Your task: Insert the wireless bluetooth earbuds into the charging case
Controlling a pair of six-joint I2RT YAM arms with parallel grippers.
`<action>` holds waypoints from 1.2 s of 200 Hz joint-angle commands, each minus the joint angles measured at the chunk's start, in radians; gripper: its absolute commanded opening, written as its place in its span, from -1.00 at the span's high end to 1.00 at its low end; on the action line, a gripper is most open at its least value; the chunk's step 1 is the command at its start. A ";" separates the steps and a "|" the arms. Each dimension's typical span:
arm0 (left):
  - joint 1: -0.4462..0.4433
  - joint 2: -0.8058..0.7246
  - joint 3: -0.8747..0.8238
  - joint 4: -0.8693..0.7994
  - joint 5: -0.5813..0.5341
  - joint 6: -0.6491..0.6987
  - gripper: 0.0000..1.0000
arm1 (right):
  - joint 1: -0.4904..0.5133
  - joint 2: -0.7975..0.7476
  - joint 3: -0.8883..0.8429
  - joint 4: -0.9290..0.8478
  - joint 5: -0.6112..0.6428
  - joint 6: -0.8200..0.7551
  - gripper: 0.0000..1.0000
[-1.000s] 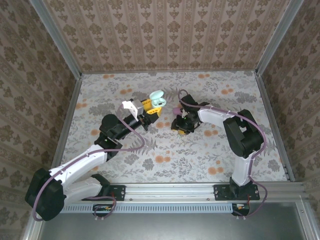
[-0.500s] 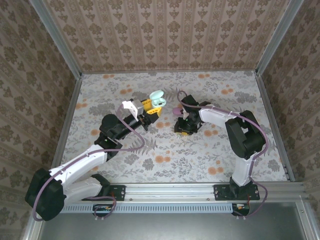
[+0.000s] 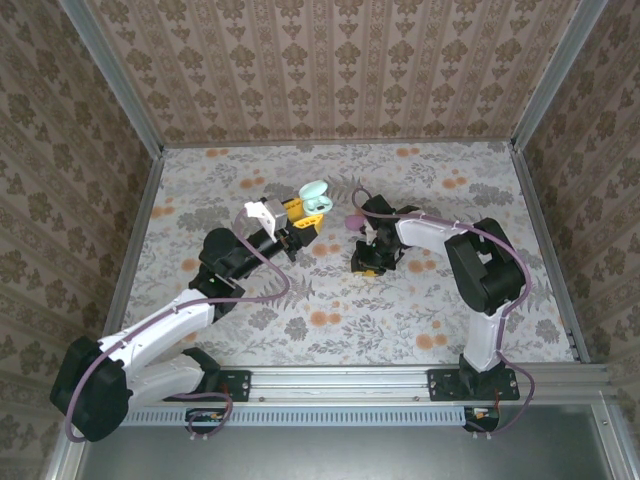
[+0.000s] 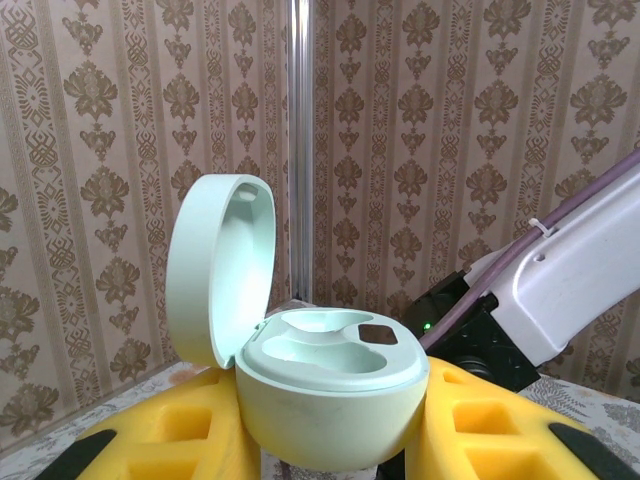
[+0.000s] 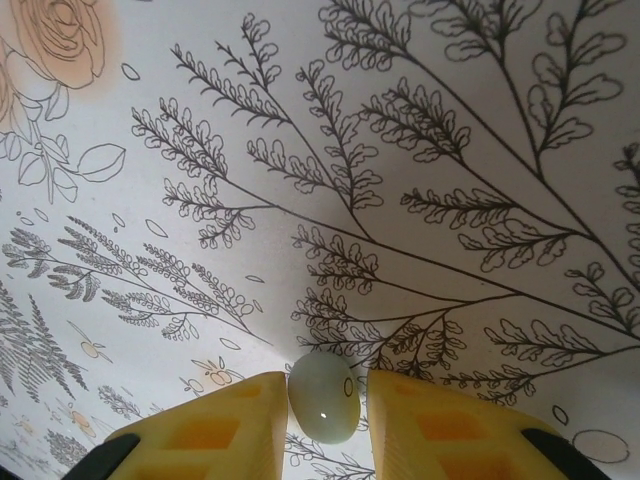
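Note:
The charging case (image 4: 330, 395) is mint green here, with its lid (image 4: 215, 265) hinged up and both wells empty. My left gripper (image 3: 303, 214) is shut on it between yellow fingers (image 4: 160, 440), holding it above the table left of centre. The case also shows from above (image 3: 316, 197). My right gripper (image 3: 366, 262) points down at the table middle. One mint earbud (image 5: 322, 398) lies on the floral cloth between its yellow fingers (image 5: 215, 430). The left finger touches the earbud and the right one stands a hair off it.
A small pink thing (image 3: 352, 216) lies next to the right wrist, between the two grippers. Patterned walls (image 3: 330, 70) and metal rails (image 3: 400, 380) box in the floral table (image 3: 450, 180). The right arm's grey link (image 4: 575, 280) rises close behind the case.
The right gripper's jaws have narrowed around the earbud and its wrist has shifted slightly. The left arm and the case have stayed put.

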 commanded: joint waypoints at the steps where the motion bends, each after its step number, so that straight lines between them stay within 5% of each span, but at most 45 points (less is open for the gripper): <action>1: 0.004 0.007 0.043 -0.006 0.011 0.016 0.35 | -0.002 0.025 -0.003 0.005 -0.033 -0.019 0.40; 120: 0.004 0.016 0.050 -0.004 0.014 0.016 0.35 | 0.012 0.028 0.028 0.023 -0.048 0.017 0.50; 240: 0.002 0.019 0.054 -0.003 0.019 0.013 0.35 | 0.017 0.052 0.065 0.012 -0.053 0.025 0.38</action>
